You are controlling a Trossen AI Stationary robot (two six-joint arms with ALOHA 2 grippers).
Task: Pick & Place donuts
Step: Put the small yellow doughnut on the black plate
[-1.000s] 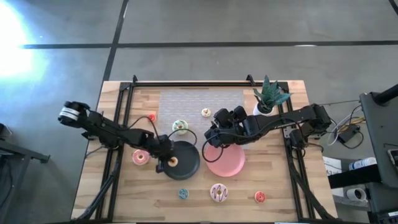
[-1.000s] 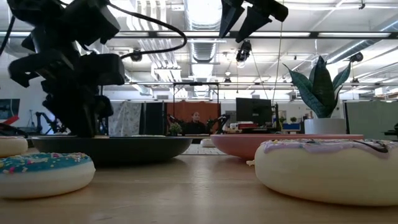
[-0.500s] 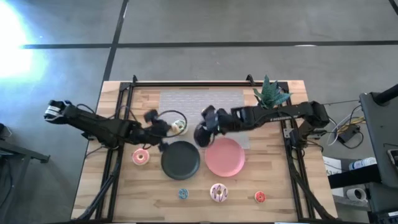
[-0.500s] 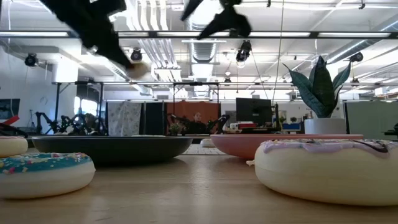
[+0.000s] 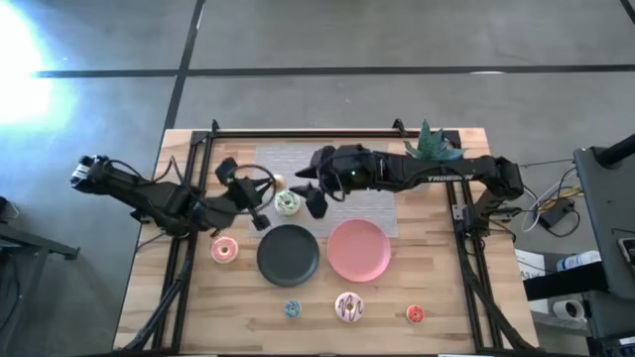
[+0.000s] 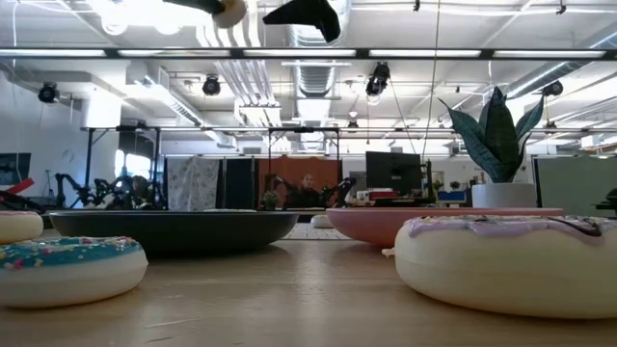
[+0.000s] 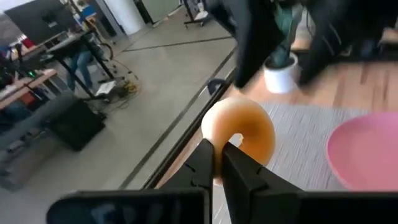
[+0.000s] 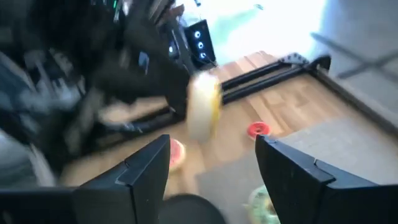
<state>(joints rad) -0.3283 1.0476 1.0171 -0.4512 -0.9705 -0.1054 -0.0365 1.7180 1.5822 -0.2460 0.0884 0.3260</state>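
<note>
My left gripper [image 7: 221,155] is shut on an orange donut [image 7: 239,132], held high over the table's far left part [image 5: 277,184] and seen at the top of the low view [image 6: 229,12]. My right gripper [image 5: 310,188] hangs open just right of it, above the grey mat [image 5: 347,159]; the held donut shows edge-on [image 8: 204,106] ahead of its fingers. On the table lie a green donut [image 5: 288,203], a pink one [image 5: 225,250], a blue one [image 5: 292,308], a striped one [image 5: 348,306] and a red one [image 5: 415,314]. My left gripper pinches the orange donut's ring at its near edge [image 7: 219,144] between its two fingers. The fingers come nearly level, from the table's left. The donut stands on edge beyond the fingertips, lifted clear of everything.
A black plate [image 5: 288,254] and a pink plate [image 5: 358,250] sit side by side in the middle. A potted plant [image 5: 429,151] stands at the far right. Another red donut [image 8: 258,129] lies near the black frame rails [image 5: 198,149] at the far left.
My left gripper has lifted the orange donut off the black plate, risen and swung toward the far edge, tipping from pointing down to nearly level. My right gripper has moved from over the pink plate toward the table's far left and also tipped up toward level.
</note>
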